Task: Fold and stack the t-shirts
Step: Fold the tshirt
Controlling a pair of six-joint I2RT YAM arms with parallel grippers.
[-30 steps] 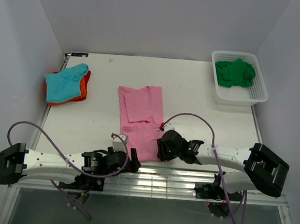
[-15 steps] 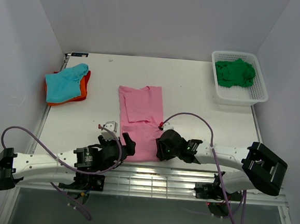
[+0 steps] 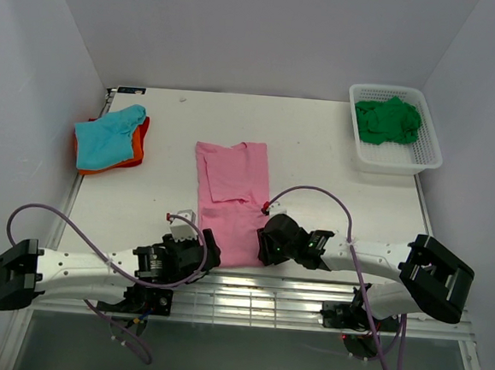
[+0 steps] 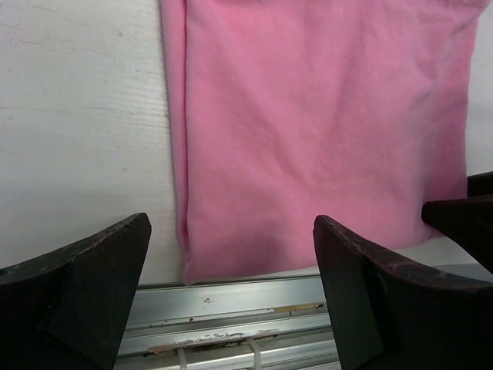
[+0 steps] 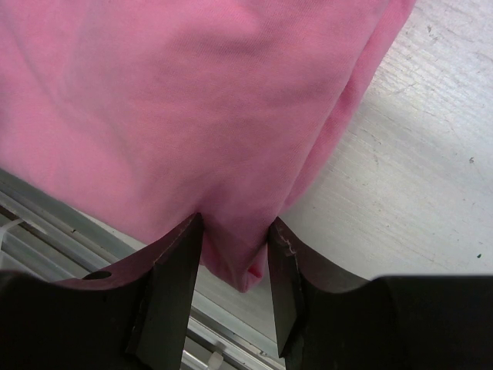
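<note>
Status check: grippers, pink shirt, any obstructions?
Left gripper open, poised over pink t-shirt near-left corner. Right gripper part open around its near-right corner. Nothing lying on it.

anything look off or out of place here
Nothing is spilled or damaged. The teal t-shirt lies askew over the orange t-shirt at the far left, with their edges not lined up. The green t-shirt sits crumpled in the white basket. The pink t-shirt has its near hem right at the metal rail.
</note>
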